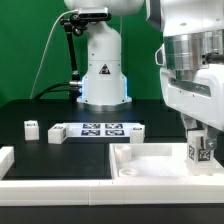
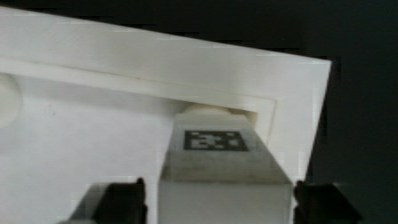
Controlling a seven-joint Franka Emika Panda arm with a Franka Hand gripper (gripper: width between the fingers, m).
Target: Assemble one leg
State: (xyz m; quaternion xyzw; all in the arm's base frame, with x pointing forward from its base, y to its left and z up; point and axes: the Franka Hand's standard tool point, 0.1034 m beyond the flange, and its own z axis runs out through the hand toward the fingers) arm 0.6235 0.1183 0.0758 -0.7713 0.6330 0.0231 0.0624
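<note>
Fingers (image 2: 217, 195) are opening around the leg (image 2: 217, 150), releasing it at the tray's (image 2: 160, 75) corner socket. Looks like light, stiff, slick plastic, so gripping the 2 flat sides seems safest.

Gripper (image 2: 217, 200) (fingers opening) pointing down

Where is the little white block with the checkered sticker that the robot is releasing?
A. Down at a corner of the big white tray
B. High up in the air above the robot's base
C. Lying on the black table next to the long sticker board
A: the leg, shut between the jaws of the gripper, stands at a corner of the tray.
</note>
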